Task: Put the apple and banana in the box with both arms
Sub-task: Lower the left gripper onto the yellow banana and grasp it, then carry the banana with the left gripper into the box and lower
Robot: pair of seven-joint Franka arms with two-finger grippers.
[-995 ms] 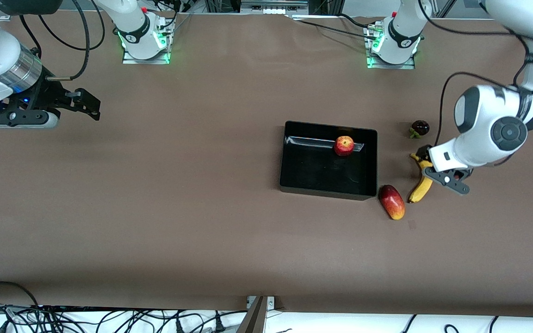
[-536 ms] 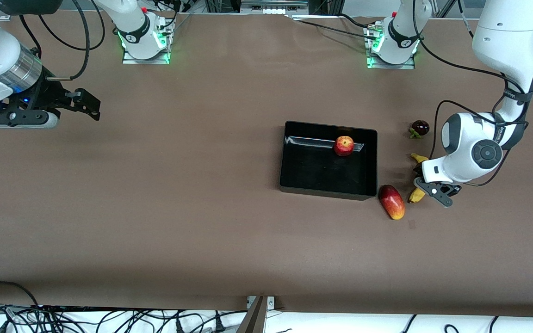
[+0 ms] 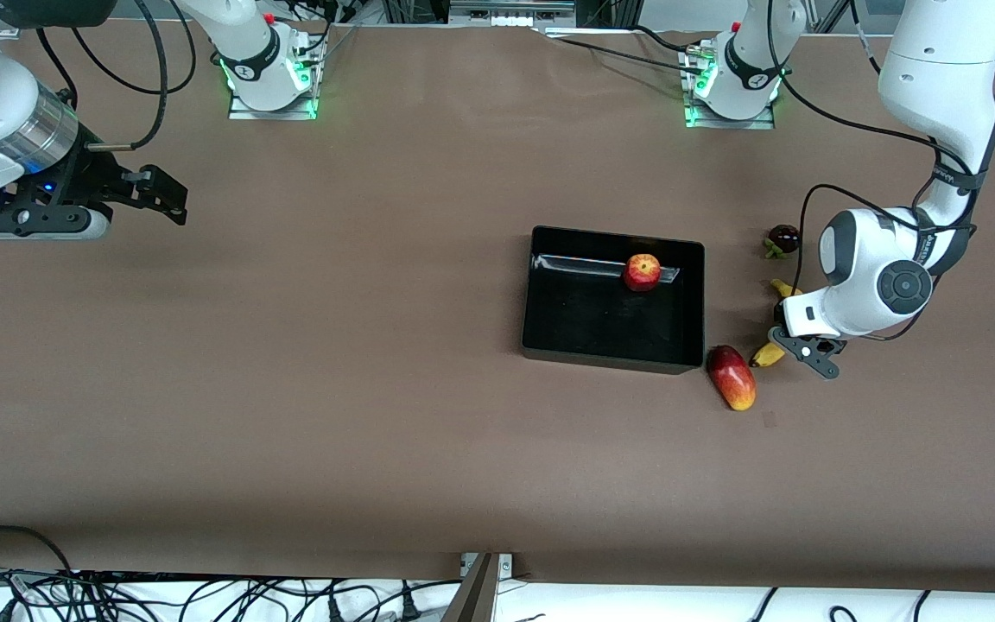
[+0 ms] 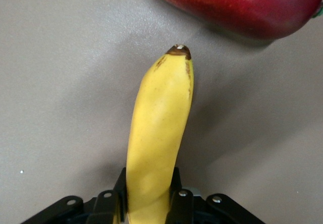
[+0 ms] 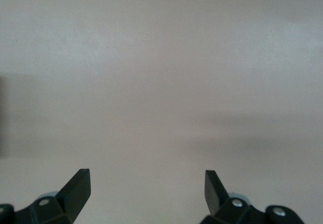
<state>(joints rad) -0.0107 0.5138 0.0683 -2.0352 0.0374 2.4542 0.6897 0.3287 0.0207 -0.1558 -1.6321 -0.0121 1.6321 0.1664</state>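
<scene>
Oblong red-and-yellow mango-like fruit (image 3: 731, 377) lies nearest camera on brown counter (image 3: 377, 345), beside corner of shallow glossy black box (image 3: 549, 345). Left end effector (image 3: 795, 344), fingers closed on curved yellow banana (image 4: 156, 133), grips its middle, leaving both tips free, probably for lift into box; whether banana is clear of counter, cannot tell. Small red apple (image 3: 643, 271) already in box. Dark round fruit (image 3: 783, 238) farther off. Right end effector (image 5: 146, 188) waits, fingers spread wide, holding nothing, over bare counter at right arm's end.
</scene>
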